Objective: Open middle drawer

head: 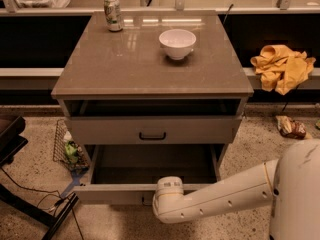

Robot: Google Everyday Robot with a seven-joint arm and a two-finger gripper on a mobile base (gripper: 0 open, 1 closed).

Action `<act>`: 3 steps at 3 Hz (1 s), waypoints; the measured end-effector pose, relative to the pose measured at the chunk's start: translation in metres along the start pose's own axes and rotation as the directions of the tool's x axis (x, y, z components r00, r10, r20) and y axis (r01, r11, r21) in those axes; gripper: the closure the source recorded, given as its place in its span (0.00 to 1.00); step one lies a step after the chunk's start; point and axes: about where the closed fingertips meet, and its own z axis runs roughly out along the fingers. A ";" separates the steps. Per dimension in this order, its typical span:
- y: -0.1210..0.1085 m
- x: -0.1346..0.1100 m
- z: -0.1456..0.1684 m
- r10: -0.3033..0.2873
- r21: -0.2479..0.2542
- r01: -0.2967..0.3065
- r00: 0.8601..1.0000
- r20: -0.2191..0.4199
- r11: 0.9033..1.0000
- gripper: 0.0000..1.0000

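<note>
The jaws are at the front panel of the middle drawer (150,171), near the middle of its width and low in the camera view. The rounded white wrist (169,200) of the robot's arm covers them, so I cannot tell whether they are parted or closed, nor whether they grip anything. The white arm (225,194) runs from there to the right, up to the robot's bulky white body (297,194) at the lower right.

The middle drawer, a wide shallow grey-beige box, stands pulled far out of the cabinet, its inside showing. Above it the top drawer's grey-beige front (152,129) with a small black bar handle (152,135) is slightly out, with a dark gap under the surface.

On the glossy grey-brown surface (125,69) a small white ceramic bowl (177,43) stands upright towards the back edge, right of centre. A green-and-silver drink can (113,14) stands upright at the back left corner.

Beyond the right edge a crumpled yellow cloth (281,66) lies on a ledge. On the speckled floor left of the cabinet leans a wire basket (67,146).
</note>
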 end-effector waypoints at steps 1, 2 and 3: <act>0.000 0.000 0.000 0.000 0.000 0.000 1.000 0.000 1.000 0.99; 0.000 0.000 0.000 0.000 0.000 0.000 1.000 0.000 1.000 1.00; 0.000 0.000 0.000 0.000 0.000 0.000 1.000 0.000 1.000 0.85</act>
